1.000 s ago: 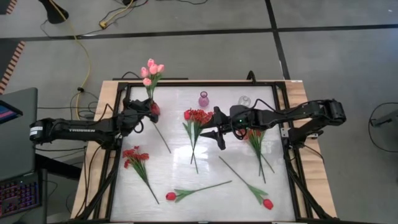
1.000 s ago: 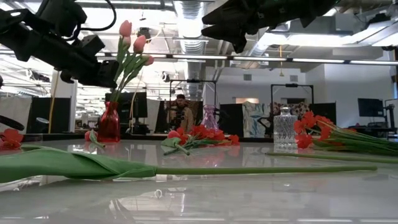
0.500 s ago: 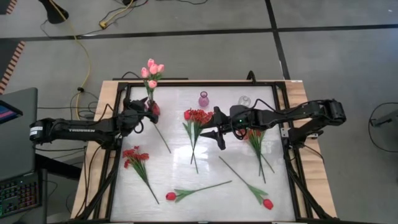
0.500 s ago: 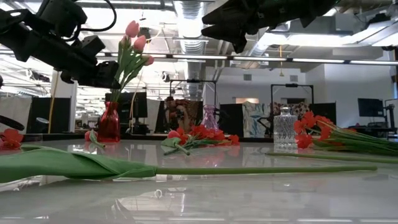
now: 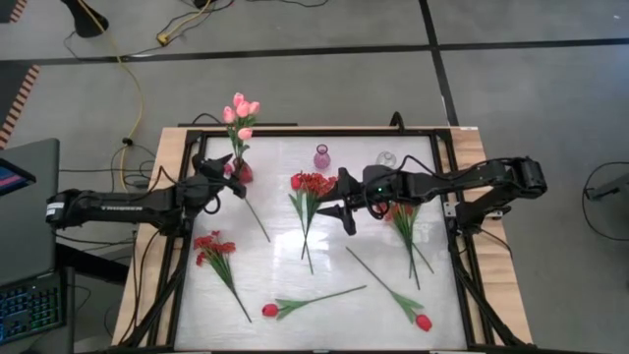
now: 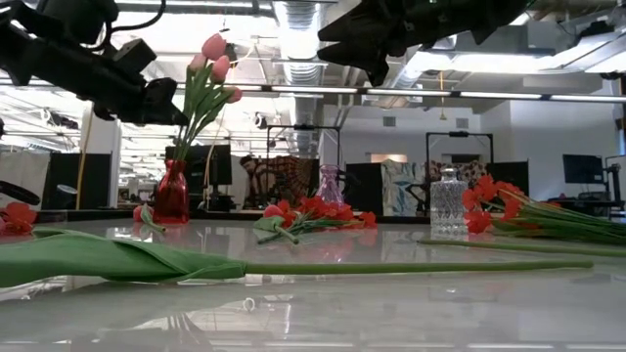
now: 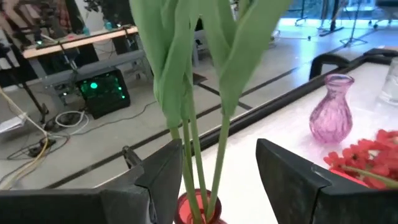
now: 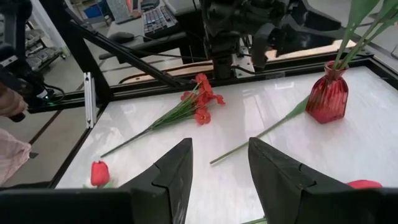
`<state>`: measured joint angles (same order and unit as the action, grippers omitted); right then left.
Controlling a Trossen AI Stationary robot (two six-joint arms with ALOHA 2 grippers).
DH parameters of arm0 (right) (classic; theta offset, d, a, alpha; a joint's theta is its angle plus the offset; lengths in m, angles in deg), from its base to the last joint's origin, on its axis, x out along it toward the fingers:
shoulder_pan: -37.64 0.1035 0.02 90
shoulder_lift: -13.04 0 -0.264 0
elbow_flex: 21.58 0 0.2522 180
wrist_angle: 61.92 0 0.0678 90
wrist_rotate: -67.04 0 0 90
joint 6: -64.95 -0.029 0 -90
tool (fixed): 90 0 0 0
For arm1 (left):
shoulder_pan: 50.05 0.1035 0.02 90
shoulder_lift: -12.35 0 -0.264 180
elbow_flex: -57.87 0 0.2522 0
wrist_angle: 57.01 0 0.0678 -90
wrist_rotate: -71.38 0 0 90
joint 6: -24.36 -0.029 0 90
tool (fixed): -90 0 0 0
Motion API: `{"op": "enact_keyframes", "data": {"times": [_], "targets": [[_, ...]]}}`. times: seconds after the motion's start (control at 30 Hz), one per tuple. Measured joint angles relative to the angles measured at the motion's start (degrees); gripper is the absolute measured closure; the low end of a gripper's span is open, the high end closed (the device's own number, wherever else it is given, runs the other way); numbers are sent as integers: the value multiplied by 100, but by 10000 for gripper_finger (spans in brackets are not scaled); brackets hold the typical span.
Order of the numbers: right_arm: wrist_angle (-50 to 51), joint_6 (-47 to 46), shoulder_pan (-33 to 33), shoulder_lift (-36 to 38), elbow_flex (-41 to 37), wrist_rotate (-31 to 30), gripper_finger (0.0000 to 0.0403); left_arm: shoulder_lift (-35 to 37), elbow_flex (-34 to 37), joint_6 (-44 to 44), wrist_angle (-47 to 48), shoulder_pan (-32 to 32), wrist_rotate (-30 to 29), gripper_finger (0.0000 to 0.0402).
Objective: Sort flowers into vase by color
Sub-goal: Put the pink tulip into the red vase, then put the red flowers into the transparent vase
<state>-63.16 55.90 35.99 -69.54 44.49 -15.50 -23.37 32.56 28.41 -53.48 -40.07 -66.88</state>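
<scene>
The left gripper (image 7: 214, 186) had its jaws spread on either side of the thin green stems of the pale pink tulips (image 5: 240, 112), which stood upright in the ribbed red glass vase (image 6: 172, 193) at the glossy white bench (image 5: 334, 265)'s far left edge. The right gripper (image 8: 219, 171) hovered mid-bench, jaws apart and empty. Red tulips (image 5: 270, 310) and red blossom sprays (image 5: 213, 246) lay flat on the bench, some overlapping.
</scene>
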Motion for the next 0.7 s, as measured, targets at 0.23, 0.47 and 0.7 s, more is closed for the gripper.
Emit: {"op": "enact_keyframes", "data": {"times": [0.23,0.47,0.7], "targets": [[-48,-14,-15,2,0,0,220,153,-2,968,1152,-172,561,208],[-14,-12,-81,2,153,-2,220,151,-2,1653,2062,-575,661,208],[4,6,-79,2,247,-2,220,151,-2,1760,1982,-1132,1614,208]]}}
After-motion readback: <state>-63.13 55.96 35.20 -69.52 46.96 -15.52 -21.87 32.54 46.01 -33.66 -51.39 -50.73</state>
